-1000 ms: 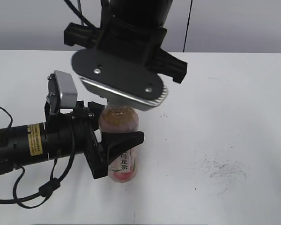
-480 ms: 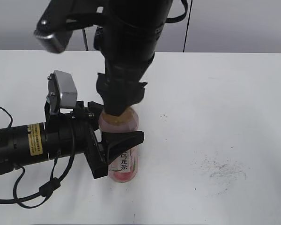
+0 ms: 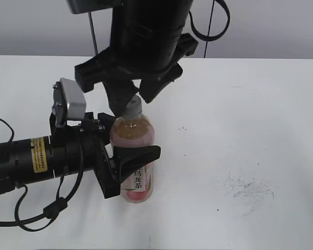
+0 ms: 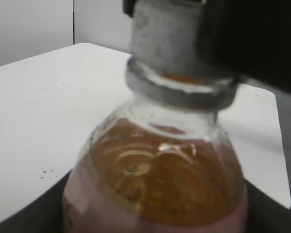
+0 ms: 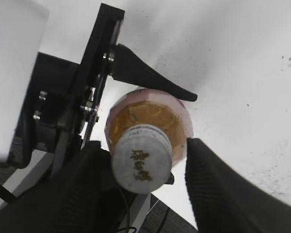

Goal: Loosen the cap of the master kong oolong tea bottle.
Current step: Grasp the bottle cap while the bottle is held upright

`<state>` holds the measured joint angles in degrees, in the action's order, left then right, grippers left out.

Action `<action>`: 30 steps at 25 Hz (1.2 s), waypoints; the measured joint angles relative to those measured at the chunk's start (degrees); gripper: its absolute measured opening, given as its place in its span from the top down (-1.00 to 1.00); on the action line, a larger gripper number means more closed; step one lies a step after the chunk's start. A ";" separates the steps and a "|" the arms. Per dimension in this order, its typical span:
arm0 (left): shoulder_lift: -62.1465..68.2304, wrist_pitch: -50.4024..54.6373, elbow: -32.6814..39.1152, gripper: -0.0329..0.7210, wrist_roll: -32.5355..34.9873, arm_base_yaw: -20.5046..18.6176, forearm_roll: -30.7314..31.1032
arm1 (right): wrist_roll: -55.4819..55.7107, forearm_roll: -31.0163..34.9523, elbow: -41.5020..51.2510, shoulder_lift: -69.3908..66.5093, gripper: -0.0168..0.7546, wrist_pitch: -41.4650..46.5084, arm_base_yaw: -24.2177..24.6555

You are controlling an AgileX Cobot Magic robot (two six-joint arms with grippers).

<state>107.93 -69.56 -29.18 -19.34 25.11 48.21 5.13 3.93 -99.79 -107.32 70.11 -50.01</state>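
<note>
We have the bottle [image 3: 134, 156] upright on the table [image 3: 250, 104], clamped at its middle by our left gripper [image 3: 126, 161] reaching in from nine o'clock. Our right gripper [image 5: 143, 167] hangs over the neck with its fingers parted, one at three o'clock standing clear of the cap [image 5: 140, 165]. The cap sits on; whether it is loosened we cannot tell, so gripping and twisting likely remain.
</note>
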 joint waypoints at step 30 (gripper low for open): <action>0.00 0.00 0.00 -0.27 0.14 0.00 0.12 | -130.15 0.26 -0.06 0.20 0.26 -0.19 0.00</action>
<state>107.93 -69.56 -29.18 -19.21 25.11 48.34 -125.02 4.19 -99.86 -107.12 69.92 -50.01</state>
